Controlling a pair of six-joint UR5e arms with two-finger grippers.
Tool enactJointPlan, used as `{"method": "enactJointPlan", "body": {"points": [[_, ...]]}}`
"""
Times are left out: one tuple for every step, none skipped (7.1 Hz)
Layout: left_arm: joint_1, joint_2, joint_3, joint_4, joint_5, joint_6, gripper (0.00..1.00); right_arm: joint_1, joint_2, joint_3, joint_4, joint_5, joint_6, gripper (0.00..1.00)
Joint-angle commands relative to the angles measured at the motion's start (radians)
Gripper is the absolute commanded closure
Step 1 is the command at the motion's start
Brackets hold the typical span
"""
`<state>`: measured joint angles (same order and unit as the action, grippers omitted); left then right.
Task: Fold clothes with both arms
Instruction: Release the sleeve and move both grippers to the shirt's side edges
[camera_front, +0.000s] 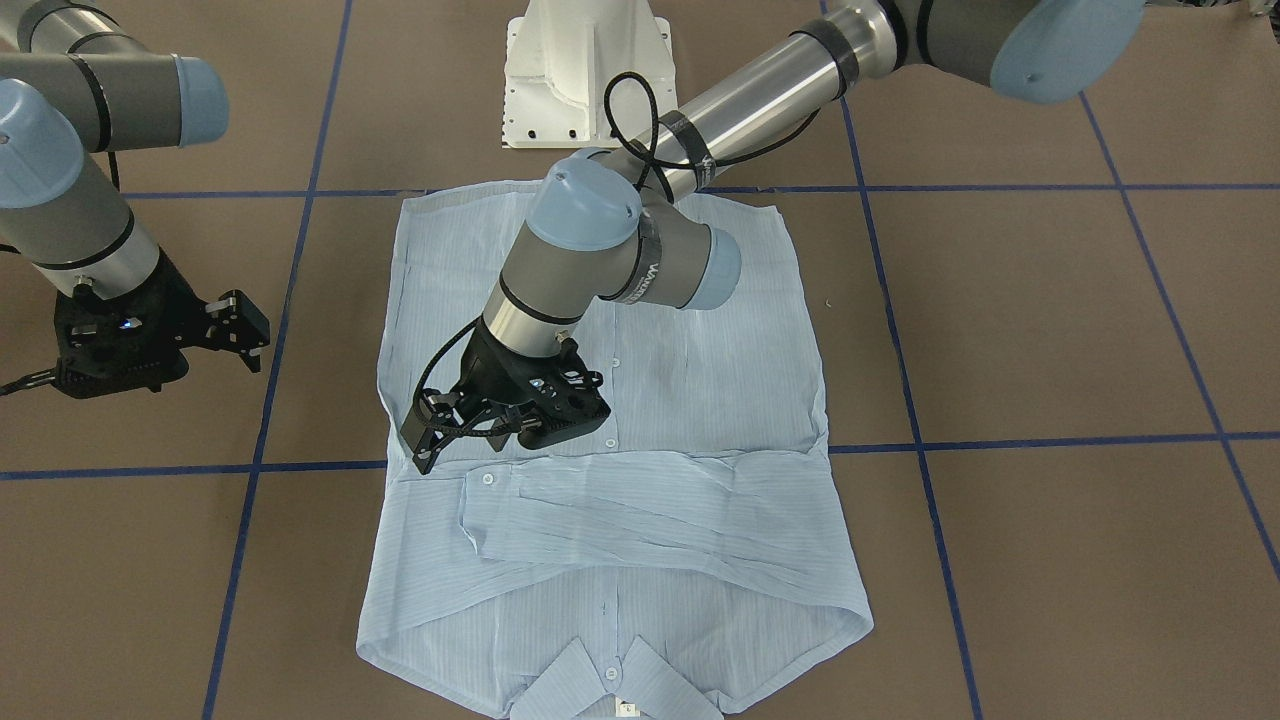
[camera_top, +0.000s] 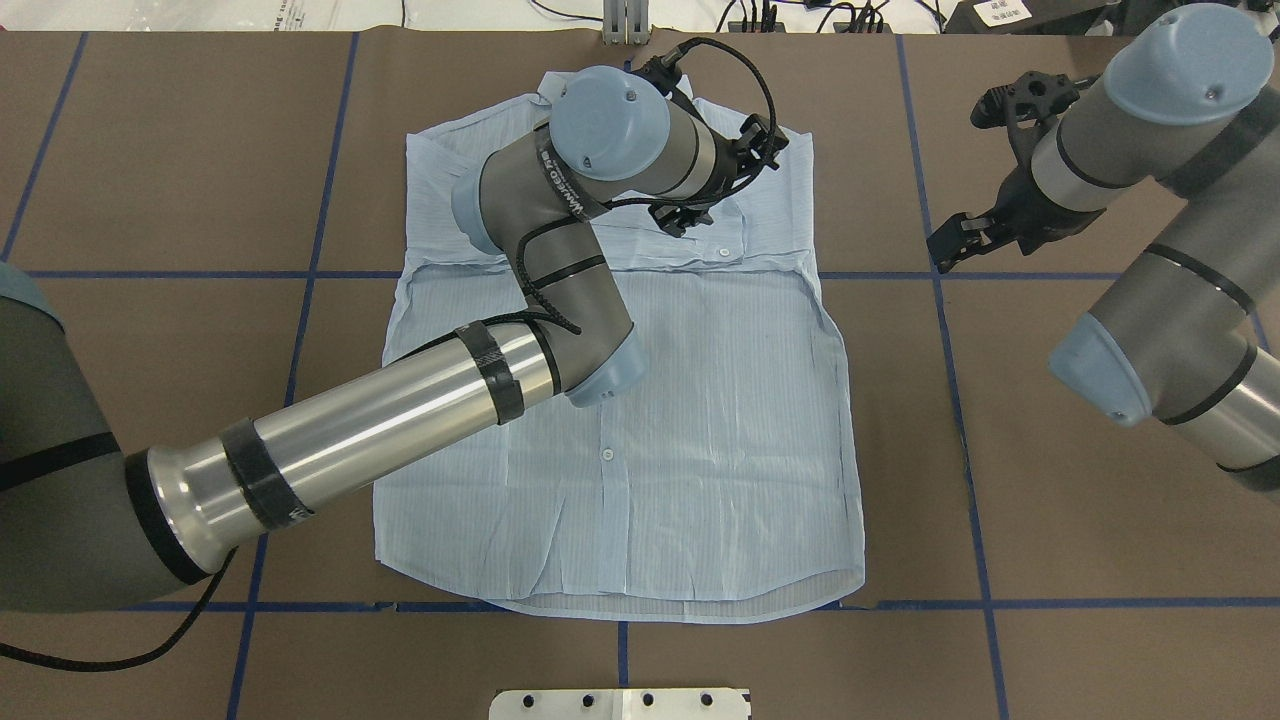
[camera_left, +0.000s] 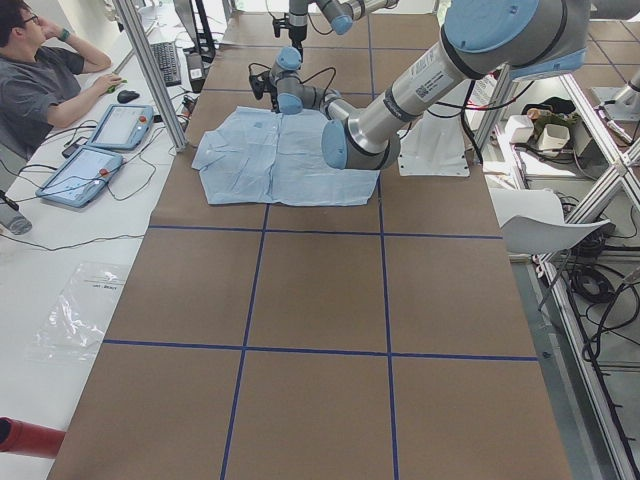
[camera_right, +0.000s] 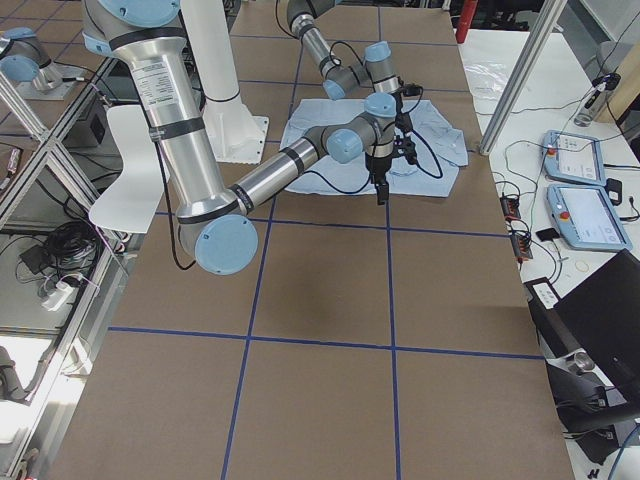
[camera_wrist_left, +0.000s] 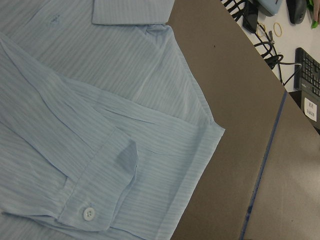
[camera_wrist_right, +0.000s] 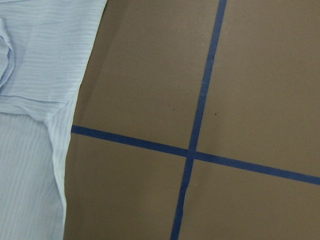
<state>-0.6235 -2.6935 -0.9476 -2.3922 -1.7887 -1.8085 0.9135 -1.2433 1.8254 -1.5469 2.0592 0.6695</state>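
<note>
The shirt (camera_front: 700, 400) is spread mid-frame on the worktop (camera_front: 1050, 330). The left end effector (camera_front: 428, 450) is held over a cuff (camera_front: 482, 498), the right end effector (camera_front: 245, 335) at frame left, off the cloth; both are wide open. The cuff could be snagged and the fold dragged askew.

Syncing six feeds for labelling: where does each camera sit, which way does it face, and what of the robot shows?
Front-facing: across the table, facing the robot, down; left arm on image right, right arm left, base at top.
Overhead: behind the robot, looking down; left gripper over the shirt.
Exterior left: table's left end, looking along it; left arm near.
Exterior right: right end; right arm near.
Left wrist: down on a buttoned cuff; no gripper.
Right wrist: shirt edge, tape cross; no gripper.
Shared: all show the shirt.
</note>
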Motion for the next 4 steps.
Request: {"method": "enactJointPlan", "body": {"points": [[-0.043, 0.155, -0.2, 0.124, -0.104, 0.107, 0.0, -0.104, -0.024, 0.005, 0.188, -0.025, 0.266, 0.0], [-0.06, 0.253, -0.353, 0.24, -0.107, 0.195, 0.0, -0.17, -0.048, 0.017, 0.268, -0.089, 0.397, 0.0], [-0.077, 0.358, -0.525, 0.377, -0.107, 0.31, 0.0, -0.239, -0.077, 0.061, 0.277, -0.149, 0.454, 0.0], [-0.088, 0.489, -0.697, 0.463, -0.107, 0.425, 0.0, -0.319, -0.117, 0.116, 0.277, -0.219, 0.522, 0.0]]}}
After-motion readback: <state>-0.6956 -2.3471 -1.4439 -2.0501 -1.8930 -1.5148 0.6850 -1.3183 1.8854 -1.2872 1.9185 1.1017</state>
